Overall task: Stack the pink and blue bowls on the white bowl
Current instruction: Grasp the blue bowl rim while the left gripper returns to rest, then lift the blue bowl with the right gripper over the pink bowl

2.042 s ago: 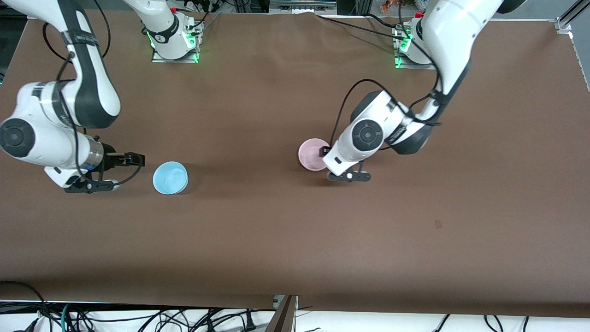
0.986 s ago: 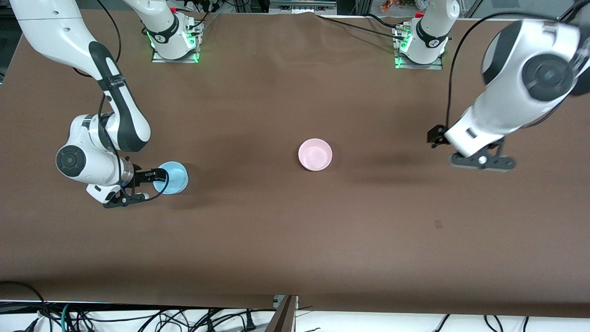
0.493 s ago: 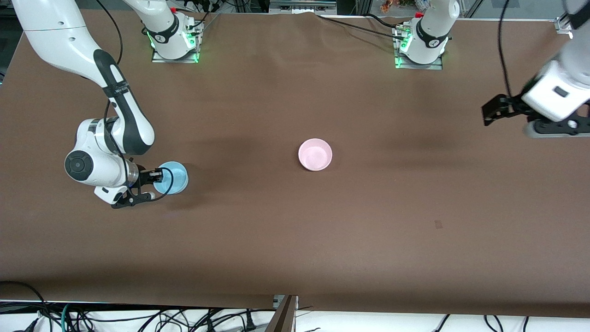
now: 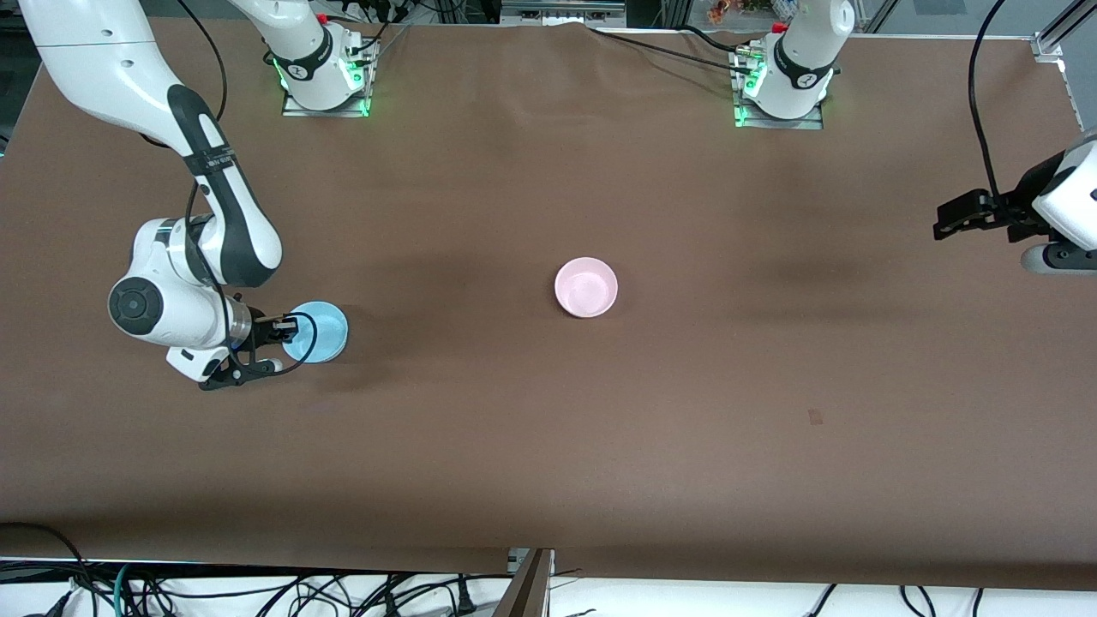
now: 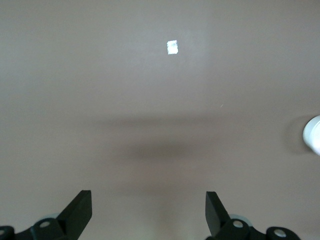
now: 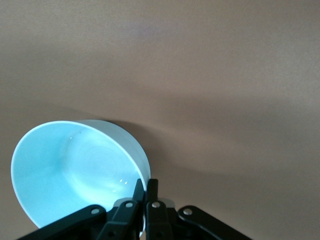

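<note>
The light blue bowl [image 4: 317,332] sits toward the right arm's end of the table. My right gripper [image 4: 290,326] is shut on its rim, one finger inside and one outside, as the right wrist view shows on the bowl [image 6: 75,170] and gripper [image 6: 145,184]. The pale pink bowl [image 4: 586,287] stands upright near the table's middle with nothing touching it. No separate white bowl shows in the front view. My left gripper [image 4: 950,219] is open and empty above the left arm's end of the table; its wrist view [image 5: 147,202] shows bare table between the fingers.
The brown table [image 4: 548,446] has a small dark mark [image 4: 814,416] nearer the front camera. The left wrist view shows a small pale patch [image 5: 172,47] on the table and part of a pale round object [image 5: 313,135] at the picture's edge.
My left arm has drawn away from the pink bowl to its own end of the table. My right gripper has moved onto the blue bowl and closed on its rim.
</note>
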Robot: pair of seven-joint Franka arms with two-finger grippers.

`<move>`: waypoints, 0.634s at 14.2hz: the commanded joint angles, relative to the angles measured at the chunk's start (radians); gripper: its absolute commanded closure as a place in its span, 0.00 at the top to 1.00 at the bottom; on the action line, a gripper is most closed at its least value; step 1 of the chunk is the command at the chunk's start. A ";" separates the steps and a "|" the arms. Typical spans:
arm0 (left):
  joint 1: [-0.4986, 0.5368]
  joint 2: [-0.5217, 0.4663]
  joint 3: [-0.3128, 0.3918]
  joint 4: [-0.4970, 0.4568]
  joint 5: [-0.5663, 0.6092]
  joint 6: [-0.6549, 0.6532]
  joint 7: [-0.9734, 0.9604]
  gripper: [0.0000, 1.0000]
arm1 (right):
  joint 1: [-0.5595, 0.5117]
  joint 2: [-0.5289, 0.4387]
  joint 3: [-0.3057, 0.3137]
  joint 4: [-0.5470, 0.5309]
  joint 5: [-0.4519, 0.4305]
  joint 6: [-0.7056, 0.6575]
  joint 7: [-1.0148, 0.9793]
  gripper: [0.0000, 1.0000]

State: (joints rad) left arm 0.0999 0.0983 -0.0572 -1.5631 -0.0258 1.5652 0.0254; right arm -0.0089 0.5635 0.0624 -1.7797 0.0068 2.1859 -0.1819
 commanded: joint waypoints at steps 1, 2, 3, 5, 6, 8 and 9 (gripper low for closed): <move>-0.154 -0.096 0.159 -0.122 -0.069 0.119 0.016 1.00 | 0.007 -0.013 0.020 0.103 0.100 -0.157 0.030 0.00; -0.202 -0.156 0.198 -0.167 -0.012 0.116 0.016 1.00 | 0.024 -0.013 0.022 0.143 0.149 -0.219 0.060 0.00; -0.204 -0.202 0.198 -0.210 0.028 0.118 0.022 1.00 | 0.050 -0.013 0.022 0.176 0.192 -0.262 0.123 0.00; -0.198 -0.265 0.183 -0.267 0.041 0.118 0.025 1.00 | 0.122 -0.011 0.022 0.223 0.229 -0.285 0.264 0.00; -0.165 -0.267 0.124 -0.265 0.043 0.118 0.018 1.00 | 0.165 -0.011 0.022 0.226 0.242 -0.285 0.329 0.00; -0.051 -0.267 0.018 -0.264 0.041 0.121 0.021 1.00 | 0.252 -0.005 0.022 0.229 0.306 -0.284 0.412 0.00; -0.055 -0.269 0.017 -0.264 0.040 0.119 0.021 1.00 | 0.301 0.001 0.022 0.230 0.346 -0.272 0.456 0.00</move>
State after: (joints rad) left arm -0.0011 -0.1545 0.0054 -1.7942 -0.0005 1.6554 0.0284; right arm 0.2122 0.5517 0.0942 -1.5633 0.2899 1.9174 0.1933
